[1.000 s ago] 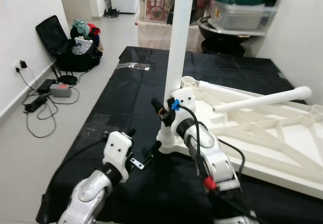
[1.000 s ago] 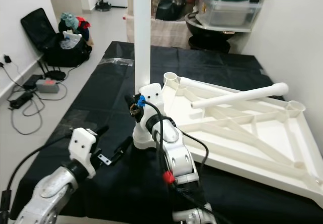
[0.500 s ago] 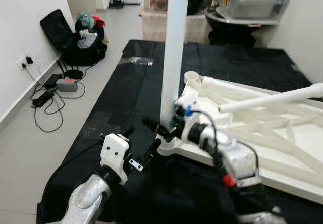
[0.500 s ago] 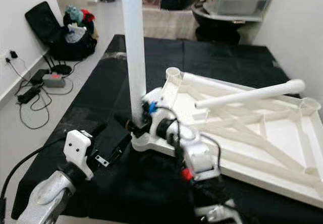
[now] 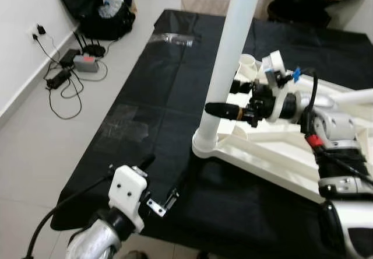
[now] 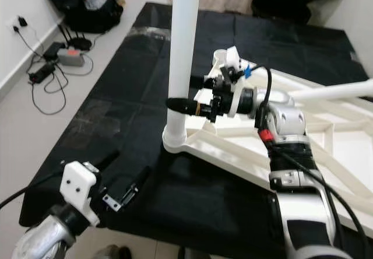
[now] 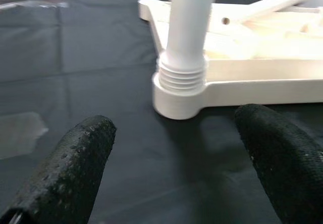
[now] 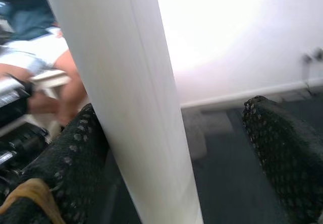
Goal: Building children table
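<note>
The white children's table (image 5: 274,154) lies upside down on a black cloth (image 5: 157,95). One white leg (image 5: 233,55) stands upright in its near corner socket, threads showing at the base (image 7: 184,57). My right gripper (image 5: 227,98) is open at mid-height of this leg and reaches in from the table side. The leg (image 8: 126,93) sits between its fingers, close against one finger (image 8: 75,153). My left gripper (image 5: 163,174) hovers low over the cloth, open and holding nothing, pointing at the leg's base. A second leg (image 6: 332,90) lies across the table's underside.
A black bag with clothes (image 5: 99,8) and cables with a power strip (image 5: 84,65) lie on the grey floor by the left wall. A clear tape patch (image 5: 172,38) sits at the cloth's far end. A person's leg (image 8: 65,82) shows behind the upright leg.
The head camera has tilted down. My right gripper has risen from near the leg's base to mid-height, its arm now stretched in from the right. The left gripper has drawn back a little from the leg's base.
</note>
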### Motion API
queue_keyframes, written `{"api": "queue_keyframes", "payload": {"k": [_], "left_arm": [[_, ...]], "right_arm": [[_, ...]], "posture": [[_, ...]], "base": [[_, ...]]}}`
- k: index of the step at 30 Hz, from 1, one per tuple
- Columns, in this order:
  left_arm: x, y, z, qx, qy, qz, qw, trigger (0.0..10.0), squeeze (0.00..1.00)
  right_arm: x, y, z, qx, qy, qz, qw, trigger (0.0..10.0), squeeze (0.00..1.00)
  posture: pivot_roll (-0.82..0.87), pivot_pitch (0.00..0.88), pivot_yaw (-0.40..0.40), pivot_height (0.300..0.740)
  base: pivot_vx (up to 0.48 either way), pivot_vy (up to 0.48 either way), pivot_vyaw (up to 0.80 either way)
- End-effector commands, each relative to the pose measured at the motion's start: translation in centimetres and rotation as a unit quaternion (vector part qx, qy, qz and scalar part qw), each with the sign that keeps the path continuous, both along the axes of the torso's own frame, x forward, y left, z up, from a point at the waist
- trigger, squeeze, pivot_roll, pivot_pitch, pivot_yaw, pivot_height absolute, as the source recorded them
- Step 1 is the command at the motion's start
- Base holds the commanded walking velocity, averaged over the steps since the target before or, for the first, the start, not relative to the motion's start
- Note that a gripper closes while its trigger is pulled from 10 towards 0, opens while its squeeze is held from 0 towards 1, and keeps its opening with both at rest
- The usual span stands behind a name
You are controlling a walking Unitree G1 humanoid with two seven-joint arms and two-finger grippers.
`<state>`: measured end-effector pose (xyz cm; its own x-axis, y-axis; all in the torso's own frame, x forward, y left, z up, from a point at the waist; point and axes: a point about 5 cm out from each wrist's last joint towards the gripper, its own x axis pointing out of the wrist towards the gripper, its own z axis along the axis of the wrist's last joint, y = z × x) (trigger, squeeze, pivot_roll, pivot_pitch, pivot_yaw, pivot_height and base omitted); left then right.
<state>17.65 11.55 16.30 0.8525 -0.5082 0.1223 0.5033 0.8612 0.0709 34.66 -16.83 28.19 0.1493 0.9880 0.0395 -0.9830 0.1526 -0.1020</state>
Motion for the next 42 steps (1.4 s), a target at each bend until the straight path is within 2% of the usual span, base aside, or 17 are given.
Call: {"api": "queue_keyframes", "payload": {"k": [1,2,5,6,15,19,20,21,22,23,24,25,29,35,36,38,42], "left_arm": [[-0.4,0.0,-0.1,0.000,0.014,-0.007,1.000,10.0,0.00],[-0.6,0.0,0.0,0.000,0.015,-0.006,1.000,10.0,0.00],[-0.7,0.1,0.1,0.001,0.018,-0.005,1.000,10.0,0.00],[-0.7,0.2,0.2,0.002,0.020,-0.004,1.000,10.0,0.00],[-0.3,0.3,0.1,0.004,0.023,0.000,1.000,10.0,0.00],[0.4,0.0,-0.4,0.000,0.025,0.000,1.000,10.0,0.00],[0.9,-0.2,-0.9,-0.002,0.024,0.003,1.000,10.0,0.00],[0.9,-0.2,-0.9,-0.002,0.024,0.003,1.000,10.0,0.00],[1.6,-0.2,-1.5,-0.002,0.024,0.007,1.000,10.0,0.00],[1.6,-0.2,-1.5,-0.002,0.024,0.007,1.000,10.0,0.00],[2.2,-0.3,-1.8,-0.002,0.025,0.011,1.000,10.0,0.00],[3.1,-0.3,-2.2,-0.002,0.026,0.012,1.000,10.0,0.00],[4.6,-0.6,-2.8,0.004,0.024,0.008,1.000,10.0,0.00],[6.1,0.0,-3.3,0.004,0.025,0.025,0.999,10.0,0.00],[6.0,0.2,-3.3,0.007,0.023,0.030,0.999,10.0,0.00],[5.9,0.3,-3.3,0.008,0.022,0.033,0.999,10.0,0.00],[5.8,0.3,-3.3,0.008,0.017,0.034,0.999,10.0,0.00]], "right_arm": [[0.0,0.6,0.7,0.012,-0.013,0.027,0.999,10.0,0.00],[0.1,1.2,1.3,0.020,-0.019,0.040,0.999,3.5,0.00],[0.2,1.4,1.7,0.023,-0.022,0.052,0.998,3.5,0.00],[0.3,1.6,2.0,0.022,-0.027,0.063,0.997,0.0,0.00],[0.4,0.7,2.6,0.001,-0.039,0.058,0.998,0.0,0.00],[0.6,-1.6,1.0,-0.029,-0.029,-0.077,0.996,0.0,0.00],[0.4,-2.2,-2.3,-0.029,-0.025,-0.293,0.955,0.0,0.00],[0.4,-2.2,-2.3,-0.029,-0.025,-0.293,0.955,0.0,0.00],[-1.1,-3.5,-6.0,-0.040,-0.005,-0.520,0.853,0.0,0.00],[-1.1,-3.5,-6.0,-0.040,-0.005,-0.520,0.853,0.0,0.00],[-4.3,-3.4,-10.1,-0.054,0.052,-0.616,0.784,0.0,0.00],[-6.5,-1.3,-12.8,-0.074,0.075,-0.626,0.773,0.0,0.00],[-6.1,2.5,-13.7,-0.073,0.086,-0.554,0.825,0.0,0.00],[-4.0,4.1,-12.7,-0.063,0.070,-0.512,0.854,0.0,0.00],[-4.0,4.5,-12.8,-0.075,0.076,-0.490,0.865,7.6,0.00],[-4.1,4.8,-12.8,-0.081,0.082,-0.476,0.872,10.0,0.00],[-5.1,5.7,-12.0,-0.065,0.089,-0.449,0.887,10.0,0.00]], "posture": [[0.11,0.299,-0.041,0.740],[0.11,0.304,-0.040,0.740],[0.11,0.304,-0.040,0.740],[0.11,0.302,-0.040,0.740],[0.08,0.258,-0.043,0.740],[0.03,0.186,-0.100,0.740],[0.02,0.129,-0.139,0.740],[0.02,0.129,-0.139,0.740],[-0.01,0.088,-0.152,0.740],[-0.01,0.088,-0.152,0.740],[-0.03,0.071,-0.146,0.740],[-0.04,0.040,-0.120,0.740],[-0.04,0.000,-0.123,0.740],[-0.03,0.000,-0.119,0.740],[-0.03,0.000,-0.112,0.740],[-0.03,0.000,-0.110,0.740],[-0.03,0.000,-0.102,0.740]], "base": [[0.000,0.000,0.00],[0.000,0.000,0.00],[0.000,0.000,0.00],[0.000,0.000,0.00],[0.000,0.000,0.00],[0.000,0.000,0.00],[0.000,0.000,0.00],[0.000,0.000,0.00],[0.000,0.000,0.00],[0.000,0.000,0.00],[0.000,0.000,0.00],[0.000,0.000,0.00],[0.000,0.000,0.00],[0.000,0.000,0.00],[0.000,0.000,0.00],[0.000,0.000,0.00],[0.000,0.000,0.00]]}}
